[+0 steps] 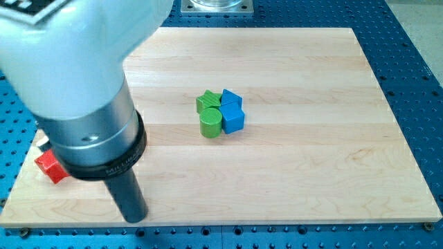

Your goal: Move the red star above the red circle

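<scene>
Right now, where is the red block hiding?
The red block sits at the board's left edge, half hidden behind the arm, left of my tip.

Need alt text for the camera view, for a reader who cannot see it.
My tip rests near the wooden board's bottom-left, just right of a red block partly hidden by the arm. Mid-board, green star, green cylinder and two blue blocks cluster together.
</scene>
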### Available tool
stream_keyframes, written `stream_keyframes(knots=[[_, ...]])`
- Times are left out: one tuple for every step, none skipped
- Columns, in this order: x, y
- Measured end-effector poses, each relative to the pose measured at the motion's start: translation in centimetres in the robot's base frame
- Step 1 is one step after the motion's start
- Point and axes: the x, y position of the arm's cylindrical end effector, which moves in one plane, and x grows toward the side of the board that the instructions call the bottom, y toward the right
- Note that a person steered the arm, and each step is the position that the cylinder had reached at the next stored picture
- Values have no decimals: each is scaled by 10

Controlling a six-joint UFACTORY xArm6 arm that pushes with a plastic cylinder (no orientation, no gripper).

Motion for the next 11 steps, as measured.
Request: stream_keyframes(knots=[[1, -4], [0, -51], [-18, -120], [-19, -134], [-34, -141], [-74, -145], [-104, -145], [-105, -144], [-128, -119], [-153, -97], [-159, -79]])
